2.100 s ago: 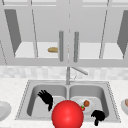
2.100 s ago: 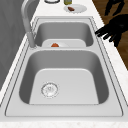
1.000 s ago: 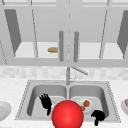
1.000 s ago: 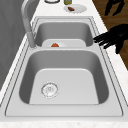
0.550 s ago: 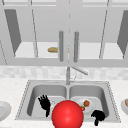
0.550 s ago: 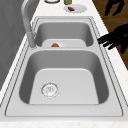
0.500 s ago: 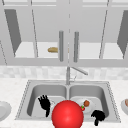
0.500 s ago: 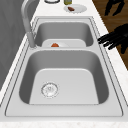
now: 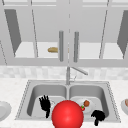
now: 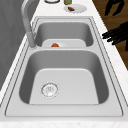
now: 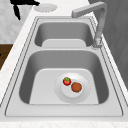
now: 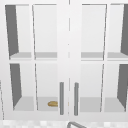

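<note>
Red ball (image 9: pixel 67 114) at 6 o'clock of the sink (image 9: pixel 111 100), in front of the near rim between both basins and touched by neither hand. Left hand (image 9: pixel 45 104) at 9 o'clock of the ball, just beside it in front of the left basin, fingers straight and spread, holding nothing. Right hand (image 9: pixel 98 116) at 3 o'clock of the ball, near the front of the right basin, fingers bunched inward, gripping nothing. Risk, as a judgement: round and smooth, so a push from one side alone could roll the ball away. Second risk: plate (image 11: pixel 82 93) at 1 o'clock of the ball on the right basin floor, carrying a small red fruit (image 11: pixel 66 81) and a brown patty (image 11: pixel 76 87), so a ball dropping there could strike the plate and scatter the food. Left basin bare steel with a drain (image 10: pixel 49 89). Faucet (image 9: pixel 68 75) at 12 o'clock, spout turned toward the right basin. Pale speckled bench, with one dish at 9 o'clock (image 9: pixel 3 110) and another at 3 o'clock (image 9: pixel 124 105). Above, a white glass-door wall cabinet (image 12: pixel 68 50), doors shut, a tan loaf (image 12: pixel 52 103) on its lower shelf.
</note>
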Action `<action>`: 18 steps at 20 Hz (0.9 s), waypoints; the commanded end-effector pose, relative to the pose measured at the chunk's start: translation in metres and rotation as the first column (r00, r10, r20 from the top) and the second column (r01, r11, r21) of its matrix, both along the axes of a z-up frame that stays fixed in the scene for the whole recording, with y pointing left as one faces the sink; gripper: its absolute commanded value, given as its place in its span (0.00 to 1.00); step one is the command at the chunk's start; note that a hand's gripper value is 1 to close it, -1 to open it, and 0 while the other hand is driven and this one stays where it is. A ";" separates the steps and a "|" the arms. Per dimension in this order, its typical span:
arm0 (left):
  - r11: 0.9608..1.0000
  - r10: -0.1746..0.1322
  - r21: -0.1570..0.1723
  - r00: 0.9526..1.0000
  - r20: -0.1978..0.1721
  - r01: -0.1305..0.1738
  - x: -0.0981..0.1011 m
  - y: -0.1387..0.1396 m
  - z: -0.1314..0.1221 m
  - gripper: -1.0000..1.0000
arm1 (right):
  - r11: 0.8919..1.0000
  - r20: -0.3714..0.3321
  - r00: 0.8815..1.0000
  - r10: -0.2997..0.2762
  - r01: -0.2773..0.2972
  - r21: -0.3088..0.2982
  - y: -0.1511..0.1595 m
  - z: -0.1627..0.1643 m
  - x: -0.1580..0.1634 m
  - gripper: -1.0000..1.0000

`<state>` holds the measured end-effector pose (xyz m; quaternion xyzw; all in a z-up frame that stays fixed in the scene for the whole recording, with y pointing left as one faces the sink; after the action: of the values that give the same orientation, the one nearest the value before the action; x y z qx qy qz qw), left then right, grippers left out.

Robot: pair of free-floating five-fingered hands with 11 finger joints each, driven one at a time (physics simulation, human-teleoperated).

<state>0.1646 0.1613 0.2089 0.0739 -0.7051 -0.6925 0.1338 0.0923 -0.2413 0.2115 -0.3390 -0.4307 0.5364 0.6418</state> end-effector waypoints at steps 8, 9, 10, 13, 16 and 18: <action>1.000 -0.003 -0.001 1.000 0.009 0.003 -0.012 -0.001 0.002 0.00 | 1.000 0.000 1.000 0.000 0.000 0.000 0.000 0.000 0.000 0.50; 1.000 -0.003 -0.001 1.000 0.001 0.003 -0.012 -0.001 0.002 0.00 | 1.000 0.000 1.000 0.000 0.000 0.000 0.000 0.000 0.000 0.50; 1.000 -0.003 -0.001 1.000 0.003 0.003 -0.012 -0.001 0.002 0.00 | 1.000 0.000 1.000 0.000 0.000 0.000 0.000 0.000 0.000 0.50; 1.000 -0.003 -0.009 1.000 0.007 0.003 -0.014 0.007 0.002 0.00 | 1.000 0.000 1.000 0.000 0.000 0.000 0.000 0.000 0.000 0.50; 0.997 0.019 -0.070 0.997 0.073 -0.014 -0.012 0.001 0.021 0.00 | 1.000 0.000 1.000 0.000 0.000 0.000 0.000 0.000 0.000 0.50; 0.997 0.032 -0.074 0.996 0.080 -0.026 -0.012 -0.003 0.025 0.00 | 1.000 0.000 1.000 0.000 0.000 0.000 0.000 0.000 0.000 0.50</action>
<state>0.1524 0.1625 0.2234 0.0749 -0.7079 -0.6900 0.1305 0.0923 -0.2413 0.2115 -0.3390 -0.4307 0.5364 0.6418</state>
